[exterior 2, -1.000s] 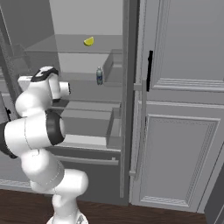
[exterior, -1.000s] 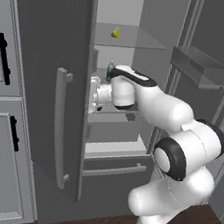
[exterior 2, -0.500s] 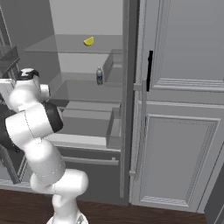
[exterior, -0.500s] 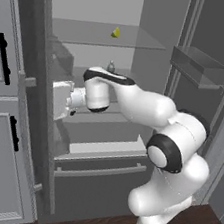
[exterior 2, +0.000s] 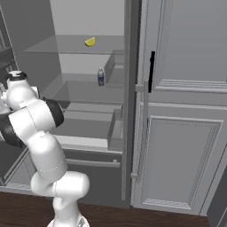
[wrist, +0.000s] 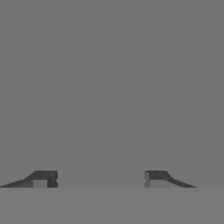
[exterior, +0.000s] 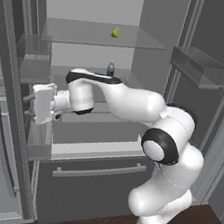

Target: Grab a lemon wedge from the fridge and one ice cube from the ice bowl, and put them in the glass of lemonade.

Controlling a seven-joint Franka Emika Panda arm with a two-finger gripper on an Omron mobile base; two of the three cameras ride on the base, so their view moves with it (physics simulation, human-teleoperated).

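The dark grey fridge [exterior: 94, 178] stands open, with clear glass shelves inside. The tiny yellow lemon wedge [exterior: 115, 32] [exterior 2: 90, 42] lies on the top glass shelf, well above and to the right of my hand. My arm reaches far left and my gripper [exterior: 29, 106] sits against the inner side of the left fridge door [exterior: 9, 120]. In the hand view the gripper [wrist: 100, 179] is open, its fingertips [wrist: 43, 178] wide apart with nothing between them, facing a plain grey surface. The ice bowl and the glass of lemonade are out of view.
A small dark bottle [exterior: 110, 67] [exterior 2: 100, 76] stands on the middle shelf. Clear bins hang on the right door [exterior: 198, 66] and on the left door [exterior: 33, 57]. Panelled grey cabinets [exterior 2: 186, 142] with a black handle [exterior 2: 152, 71] flank the fridge on the right.
The left fridge door has swung much wider open, and my arm has swept left with it, hand staying at the door. The lemon wedge and bottle have not moved.
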